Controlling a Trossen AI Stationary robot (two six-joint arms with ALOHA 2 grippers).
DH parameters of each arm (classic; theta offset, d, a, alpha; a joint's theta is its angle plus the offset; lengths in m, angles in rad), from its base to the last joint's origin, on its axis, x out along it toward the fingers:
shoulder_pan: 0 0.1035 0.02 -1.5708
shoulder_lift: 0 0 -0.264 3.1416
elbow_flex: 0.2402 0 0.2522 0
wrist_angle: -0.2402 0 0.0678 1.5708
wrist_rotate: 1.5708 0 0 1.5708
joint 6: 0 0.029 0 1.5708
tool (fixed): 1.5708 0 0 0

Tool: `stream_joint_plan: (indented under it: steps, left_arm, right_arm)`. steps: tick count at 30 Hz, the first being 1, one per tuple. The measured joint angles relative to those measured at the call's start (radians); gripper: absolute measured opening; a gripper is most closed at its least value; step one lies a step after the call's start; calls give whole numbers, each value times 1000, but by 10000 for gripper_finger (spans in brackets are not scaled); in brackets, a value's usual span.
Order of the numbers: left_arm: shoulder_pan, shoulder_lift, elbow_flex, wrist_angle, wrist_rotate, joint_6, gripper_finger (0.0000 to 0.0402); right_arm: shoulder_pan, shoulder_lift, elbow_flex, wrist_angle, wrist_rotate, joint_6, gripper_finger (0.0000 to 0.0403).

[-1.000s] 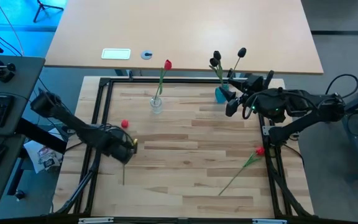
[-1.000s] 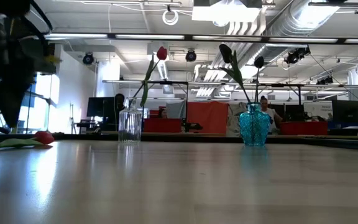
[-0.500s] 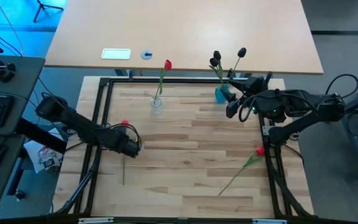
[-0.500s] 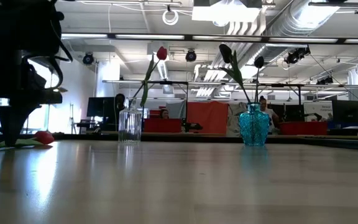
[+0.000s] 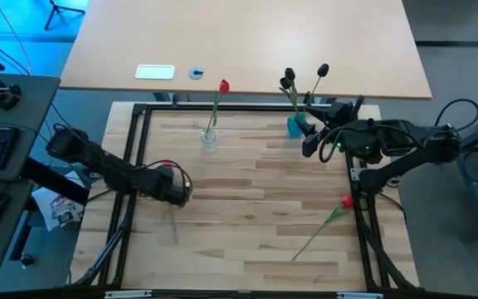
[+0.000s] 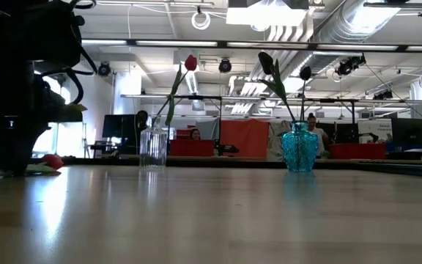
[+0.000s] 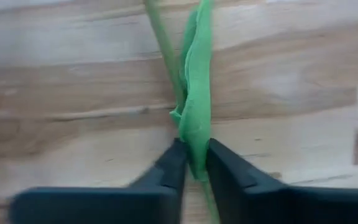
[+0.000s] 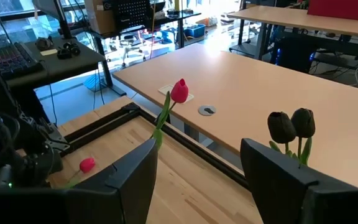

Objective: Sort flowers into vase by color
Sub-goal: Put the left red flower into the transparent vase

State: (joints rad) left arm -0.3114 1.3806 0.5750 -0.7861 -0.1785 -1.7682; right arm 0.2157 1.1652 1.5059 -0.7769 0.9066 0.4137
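At the table's left edge, the left gripper [image 7: 191, 163] is pinched on the green stem [image 7: 194, 106] of a red flower [image 5: 166, 165] lying there. Far right, the right gripper [image 8: 197, 155] waits, fingers apart, beside the blue vase [image 5: 295, 126].

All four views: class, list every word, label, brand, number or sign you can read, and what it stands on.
None can be read.
White label on the tan desk: any print too small.
Screens in the room behind: too blurred.
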Motion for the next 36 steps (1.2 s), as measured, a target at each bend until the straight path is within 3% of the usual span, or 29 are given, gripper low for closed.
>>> stream_joint_plan:
  steps: [2,11,17,21,25,29,36]
  left_arm:
    - [5,-23,9,11,-29,28,15]
    - [8,-282,177,-12,-265,326,2]
    - [25,-466,322,19,-585,702,1]
    - [92,-553,351,167,-659,1004,1]
    - [192,-601,351,368,-601,1303,1]
    - [297,-597,323,607,-421,1526,0]
    - [495,-547,127,1056,-41,1590,0]
  right_arm:
    - [0,0,0,0,6,1,227]
    - [0,0,0,0,10,40,227]
    - [0,0,0,2,18,89,227]
    - [0,0,0,1,18,123,227]
    - [0,0,0,1,18,129,227]
    - [0,0,0,2,31,149,227]
    - [0,0,0,0,35,201,227]
